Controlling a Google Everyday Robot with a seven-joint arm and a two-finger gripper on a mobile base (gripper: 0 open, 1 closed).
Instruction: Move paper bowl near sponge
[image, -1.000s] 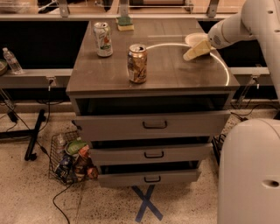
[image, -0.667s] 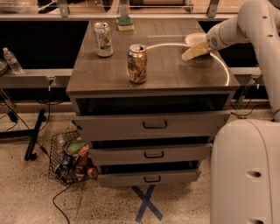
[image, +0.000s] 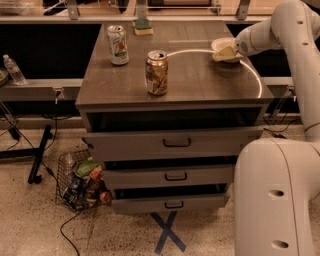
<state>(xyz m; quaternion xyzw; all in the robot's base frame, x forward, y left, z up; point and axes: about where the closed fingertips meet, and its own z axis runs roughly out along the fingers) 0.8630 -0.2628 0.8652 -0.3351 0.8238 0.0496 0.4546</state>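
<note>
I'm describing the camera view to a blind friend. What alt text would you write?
A white robot arm reaches over a drawer cabinet, its hand at a paper bowl near the top's right rear. A sponge lies at the back edge, farther left, and two drink cans stand nearer the front left.

The shallow off-white paper bowl (image: 223, 46) has stayed about where it was. The hand (image: 227, 52), over the table's right side, is closing on it. The lower part of the robot's white arm (image: 277, 200) has crept leftward.
</note>
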